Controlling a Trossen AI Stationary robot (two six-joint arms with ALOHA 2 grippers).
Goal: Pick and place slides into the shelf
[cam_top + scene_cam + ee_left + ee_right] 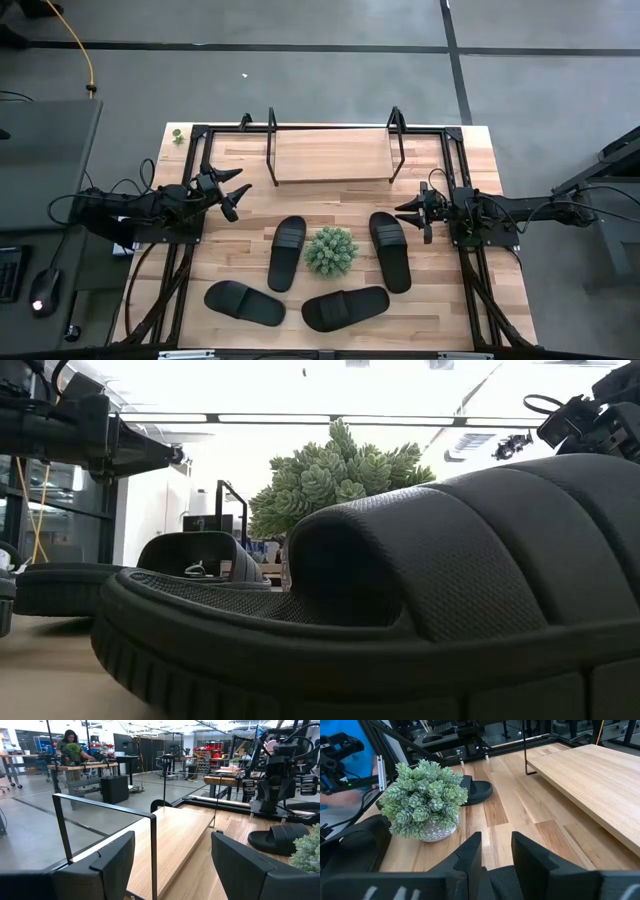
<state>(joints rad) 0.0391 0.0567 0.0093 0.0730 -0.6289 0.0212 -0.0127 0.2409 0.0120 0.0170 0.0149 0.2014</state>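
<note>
Four black slides lie soles down on the wooden table: one (287, 252) left of the green plant (331, 251), one (390, 250) right of it, two (245, 303) (345, 308) near the front edge. The nearest slide (400, 610) fills the low view. The shelf (330, 155) stands on its black hoop frames at the far edge, its plank bare (175, 835). My left gripper (232, 195) (172, 870) hovers open near the shelf's left end. My right gripper (412, 213) (497, 855) hovers above the far end of the right slide, its fingers a narrow gap apart, holding nothing.
The potted plant (425, 800) stands mid-table among the slides. Black frame rails (160, 290) (490, 290) run along the table's left and right sides. Beyond the far edge is workshop floor, with a person at a distant bench (70, 742).
</note>
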